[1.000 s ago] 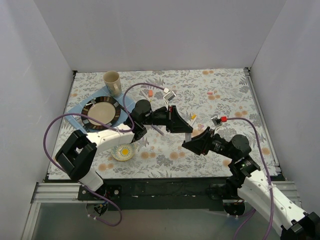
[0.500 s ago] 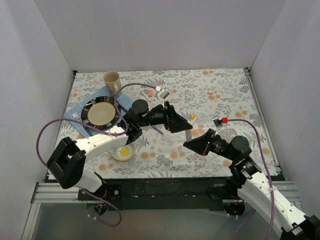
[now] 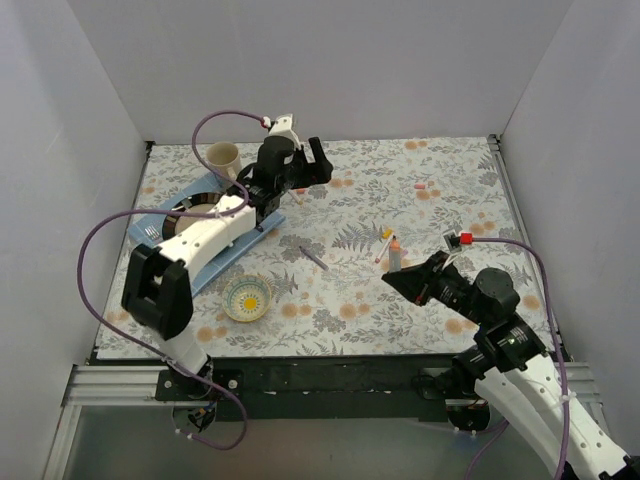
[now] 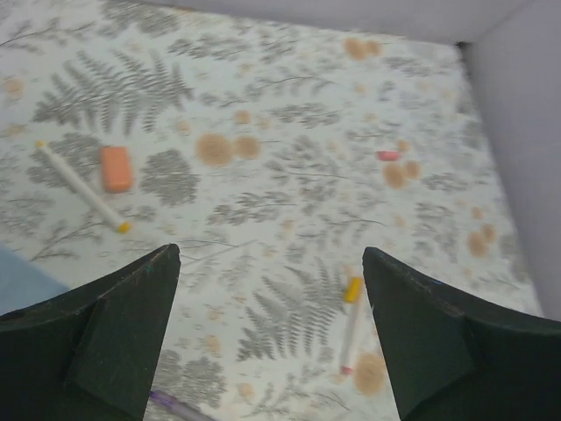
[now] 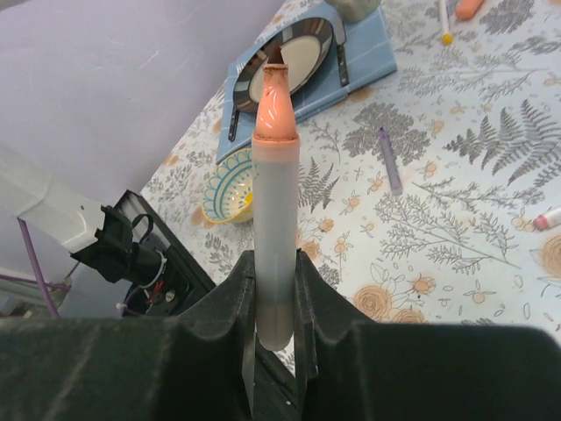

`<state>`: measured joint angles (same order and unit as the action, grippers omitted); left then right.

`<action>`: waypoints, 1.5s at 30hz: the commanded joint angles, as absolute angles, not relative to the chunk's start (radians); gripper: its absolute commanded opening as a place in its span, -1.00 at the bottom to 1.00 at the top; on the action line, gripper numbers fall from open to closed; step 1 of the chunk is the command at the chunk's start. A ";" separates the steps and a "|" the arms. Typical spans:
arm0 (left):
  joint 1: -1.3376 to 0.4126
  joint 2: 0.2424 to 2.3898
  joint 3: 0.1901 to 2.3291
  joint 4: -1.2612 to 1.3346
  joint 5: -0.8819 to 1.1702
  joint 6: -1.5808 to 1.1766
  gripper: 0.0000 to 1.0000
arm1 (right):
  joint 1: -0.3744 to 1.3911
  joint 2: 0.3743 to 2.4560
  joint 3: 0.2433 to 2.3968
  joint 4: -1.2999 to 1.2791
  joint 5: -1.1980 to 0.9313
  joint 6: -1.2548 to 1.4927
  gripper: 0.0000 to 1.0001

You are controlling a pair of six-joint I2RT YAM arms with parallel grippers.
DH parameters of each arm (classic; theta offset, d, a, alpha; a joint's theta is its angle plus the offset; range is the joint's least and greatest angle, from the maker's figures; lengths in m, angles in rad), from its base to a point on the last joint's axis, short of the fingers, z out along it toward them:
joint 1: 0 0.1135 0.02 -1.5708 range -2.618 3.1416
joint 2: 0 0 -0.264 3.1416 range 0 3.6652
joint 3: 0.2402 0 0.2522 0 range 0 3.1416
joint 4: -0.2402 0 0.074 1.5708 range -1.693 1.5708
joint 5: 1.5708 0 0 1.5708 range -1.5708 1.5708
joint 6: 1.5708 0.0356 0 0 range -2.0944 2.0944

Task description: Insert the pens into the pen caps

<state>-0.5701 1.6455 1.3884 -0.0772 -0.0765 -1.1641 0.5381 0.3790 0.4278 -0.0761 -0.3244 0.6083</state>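
My right gripper (image 5: 274, 263) is shut on a grey-barrelled pen (image 5: 274, 219) that stands upright, its orange tip uncapped; in the top view this pen (image 3: 395, 254) is right of centre. My left gripper (image 4: 270, 263) hangs open and empty above the back of the table, also seen from above (image 3: 318, 170). Below it lie an orange cap (image 4: 116, 168), a white pen with a yellow tip (image 4: 83, 186), a pink cap (image 4: 387, 155), a yellow-capped pen (image 4: 351, 324) and a purple pen (image 4: 175, 405). From above, the purple pen (image 3: 313, 257) lies mid-table.
A beige mug (image 3: 223, 160) stands at the back left. A dark-rimmed plate (image 3: 192, 210) rests on a blue mat (image 3: 215, 258) with cutlery. A small yellow bowl (image 3: 247, 297) sits near the front left. White walls enclose the table.
The left gripper opened, let go at the table's centre and swung away to the back left. The right gripper closed on the orange-tipped pen and now holds it alone, slightly further right.
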 commanded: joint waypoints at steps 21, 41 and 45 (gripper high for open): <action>-0.426 2.404 2.102 -0.430 -0.233 -0.962 0.15 | 0.537 0.316 0.525 -0.195 -0.233 0.483 -0.97; -0.422 2.465 2.089 -0.436 -0.159 -0.888 -0.03 | 0.537 0.334 0.528 -0.186 -0.206 0.477 -0.97; -0.422 2.474 2.088 -0.440 -0.143 -0.870 -0.10 | 0.535 0.331 0.526 -0.190 -0.198 0.476 -0.97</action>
<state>-0.4282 2.4783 2.0754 -0.4213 -0.1722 -0.9009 0.5381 0.3321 0.4976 -0.2283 -0.2111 0.4923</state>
